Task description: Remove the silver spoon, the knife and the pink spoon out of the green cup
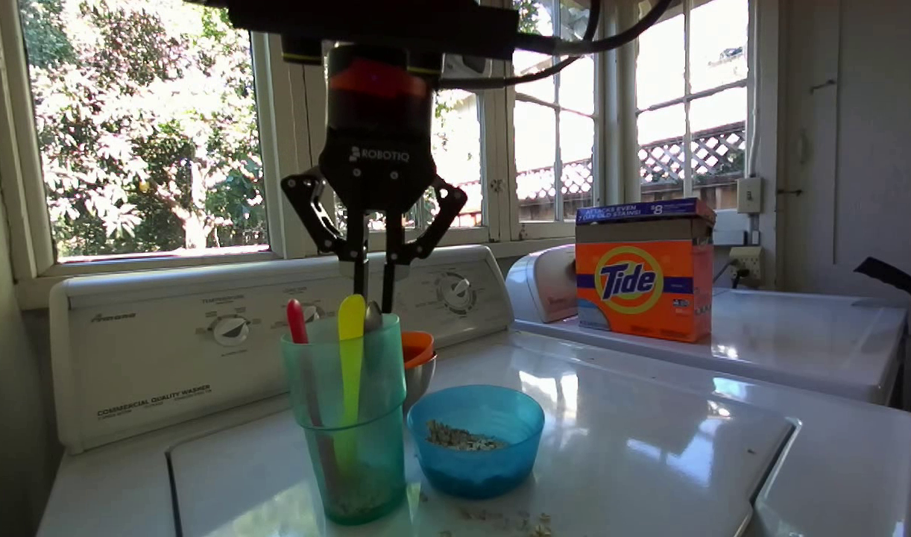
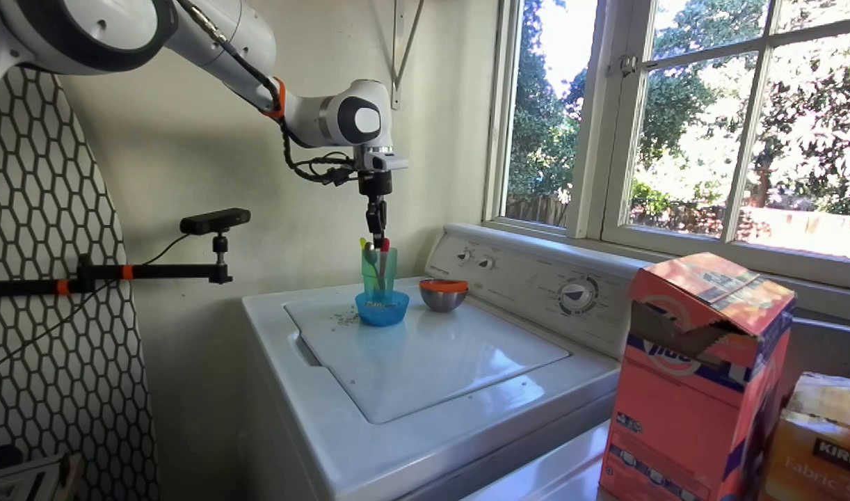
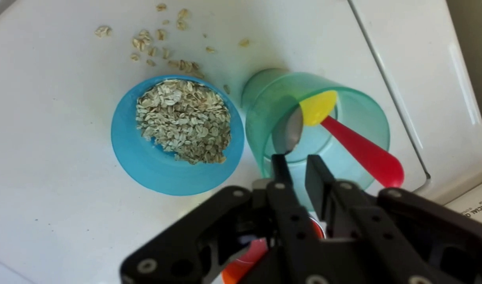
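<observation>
On the washer lid (image 2: pixel 439 362), the translucent green cup (image 1: pixel 385 455) stands upright, just beside a blue bowl (image 1: pixel 493 477) of oats (image 3: pixel 185 118). In the cup lean the silver spoon (image 3: pixel 292 132), scoop end up near the rim, the yellow-green knife (image 1: pixel 351 317) and the pink spoon (image 3: pixel 367 154), the latter two rising past the rim. The Robotiq gripper (image 3: pixel 297 159) points down at the cup, its fingers (image 3: pixel 281 171) a narrow gap apart; whether one touches the silver spoon is hard to tell.
</observation>
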You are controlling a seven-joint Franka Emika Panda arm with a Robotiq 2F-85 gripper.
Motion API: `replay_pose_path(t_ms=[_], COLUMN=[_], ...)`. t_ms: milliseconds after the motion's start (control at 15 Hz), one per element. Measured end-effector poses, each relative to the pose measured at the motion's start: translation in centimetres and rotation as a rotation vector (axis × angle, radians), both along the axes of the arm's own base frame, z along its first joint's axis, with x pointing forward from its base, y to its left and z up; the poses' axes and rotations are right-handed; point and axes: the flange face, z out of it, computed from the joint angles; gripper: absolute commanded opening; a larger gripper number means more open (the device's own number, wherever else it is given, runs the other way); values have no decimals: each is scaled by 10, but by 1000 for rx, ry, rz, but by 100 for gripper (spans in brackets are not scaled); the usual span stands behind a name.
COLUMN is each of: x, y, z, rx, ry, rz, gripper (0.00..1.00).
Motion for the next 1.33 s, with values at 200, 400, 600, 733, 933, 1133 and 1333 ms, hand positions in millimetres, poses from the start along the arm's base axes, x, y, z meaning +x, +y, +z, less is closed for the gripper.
replay_pose_path(t_ms=[200,400,600,733,933,1133,1333], x=[2,2,0,-3,-8,-10,-10], y=[-5,-10,-9,-6,-1,4,4], z=[7,17,23,24,22,21,21], rx=[-27,-47,-56,-63,-74,-63,-57], ry=[10,27,43,56,79,85,88], rz=[-6,-12,-9,-3,8,9,7], gripper=[60,59,37,40,54,62,94])
